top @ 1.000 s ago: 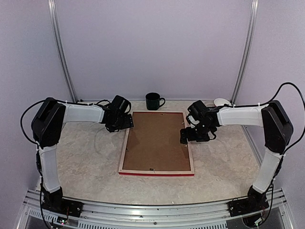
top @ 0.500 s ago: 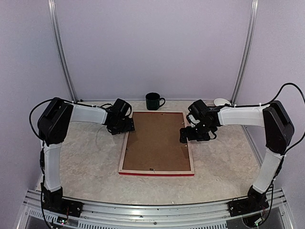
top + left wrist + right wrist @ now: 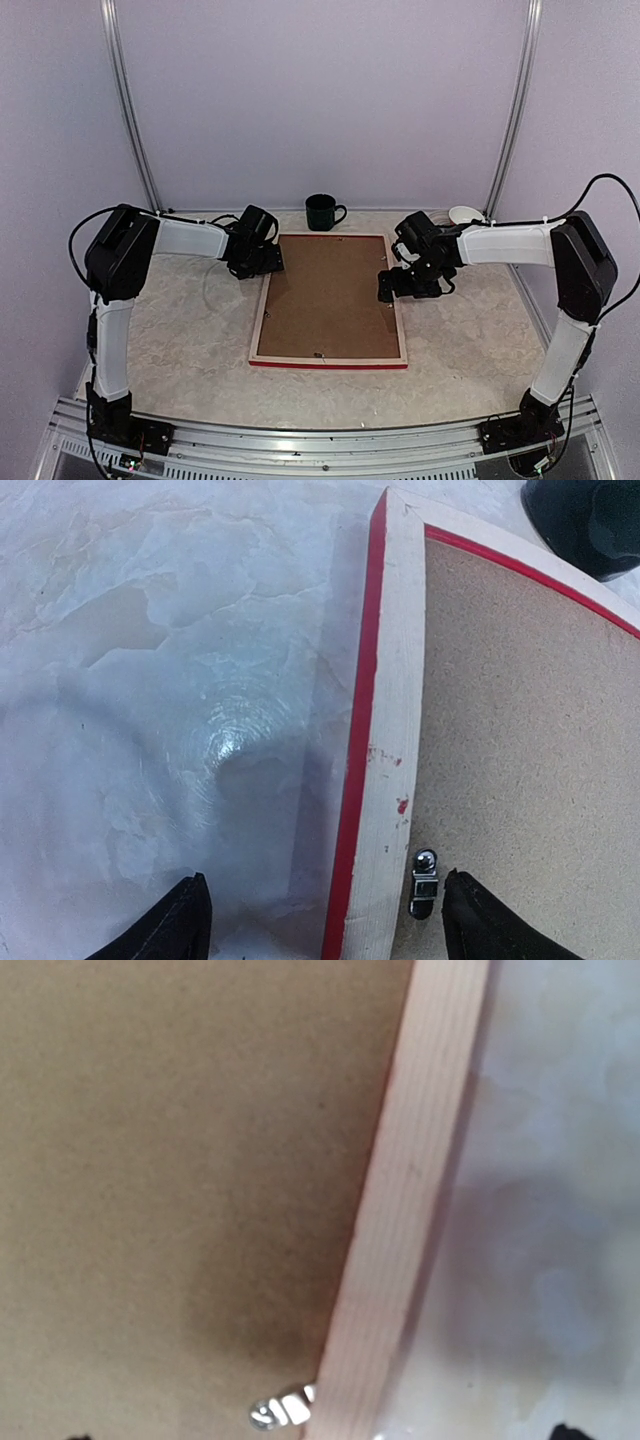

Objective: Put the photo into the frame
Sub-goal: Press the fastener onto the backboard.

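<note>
**A:** Where does the frame (image 3: 328,361) sit?

**B:** Flat in the middle of the table (image 3: 180,330), with its pale wood back up and its red edge showing at 6 o'clock. A brown backing board (image 3: 325,297) fills it.

**A:** And the photo?

**B:** No view shows it. I cannot tell whether it lies under the board.

**A:** The left gripper (image 3: 330,925)?

**B:** It hangs over the frame's 10 o'clock rail with its jaws wide apart and gripping nothing. One finger is above the table and the other above the board, with the rail between them. A small metal clip (image 3: 424,883) sits at the board's edge, just beside the inner finger.

**A:** The right gripper (image 3: 392,287)?

**B:** It is over the 3 o'clock rail with its jaws spread wide and holding nothing. In the wrist view only the fingertips show, one on each side of the rail.

**A:** What else is around?

**B:** A dark mug (image 3: 322,212) stands at 12 o'clock, near the frame's far edge but apart from it. A small white object (image 3: 465,213) lies at 2 o'clock, near the back wall.
</note>
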Controlling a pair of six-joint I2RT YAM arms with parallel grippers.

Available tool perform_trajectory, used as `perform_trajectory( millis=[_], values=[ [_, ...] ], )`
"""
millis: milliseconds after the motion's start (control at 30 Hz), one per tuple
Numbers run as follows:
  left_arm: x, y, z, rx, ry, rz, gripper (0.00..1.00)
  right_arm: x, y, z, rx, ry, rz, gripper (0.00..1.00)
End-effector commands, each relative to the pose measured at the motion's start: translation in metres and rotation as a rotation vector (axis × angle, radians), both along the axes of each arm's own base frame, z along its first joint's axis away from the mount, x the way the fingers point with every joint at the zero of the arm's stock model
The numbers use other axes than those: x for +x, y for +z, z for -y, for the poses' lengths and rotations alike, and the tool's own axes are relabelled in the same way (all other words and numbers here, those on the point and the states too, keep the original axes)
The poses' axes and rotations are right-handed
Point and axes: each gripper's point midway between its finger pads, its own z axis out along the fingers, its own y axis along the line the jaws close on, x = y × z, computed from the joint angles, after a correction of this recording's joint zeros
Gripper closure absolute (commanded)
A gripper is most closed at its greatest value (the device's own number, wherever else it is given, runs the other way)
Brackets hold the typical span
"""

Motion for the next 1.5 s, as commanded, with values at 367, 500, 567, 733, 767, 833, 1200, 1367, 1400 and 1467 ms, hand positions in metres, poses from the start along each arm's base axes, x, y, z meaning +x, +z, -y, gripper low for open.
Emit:
perform_trajectory(
  millis=[367,500,567,733,767,833,1200,1367,1400,1467],
  values=[
    [0.009,-0.002,-0.008,0.032,0.033,0.017,0.27,0.001,0.010,-0.003,0.005,0.002,0.026,0.01],
    [0.009,-0.004,-0.009,0.052,0.035,0.020,0.29,0.001,0.009,-0.003,0.004,0.002,0.024,0.01],
    [0.009,-0.005,-0.008,0.059,0.032,0.021,0.30,0.001,0.008,-0.004,0.005,0.003,0.023,0.01],
    [0.008,-0.004,-0.003,0.062,0.017,0.026,0.30,0.002,0.009,-0.005,0.009,0.003,0.025,0.01],
    [0.008,-0.002,-0.001,0.061,0.013,0.034,0.30,0.001,0.008,-0.004,0.008,0.003,0.024,0.01],
    [0.009,0.003,0.003,0.056,0.005,0.046,0.30,0.002,0.008,-0.004,0.009,0.003,0.025,0.01],
    [0.006,0.010,0.007,0.079,0.003,0.053,0.30,-0.001,0.008,-0.002,0.009,0.001,0.028,0.01],
    [0.001,-0.002,0.000,0.108,0.020,0.019,0.30,-0.001,0.007,-0.001,0.006,-0.001,0.029,0.01],
    [-0.001,-0.004,-0.001,0.110,0.021,0.014,0.31,-0.001,0.007,-0.002,0.007,0.000,0.029,0.01],
    [-0.001,-0.004,-0.001,0.108,0.021,0.014,0.31,-0.002,0.006,-0.001,0.006,0.000,0.027,0.01]
  ],
)
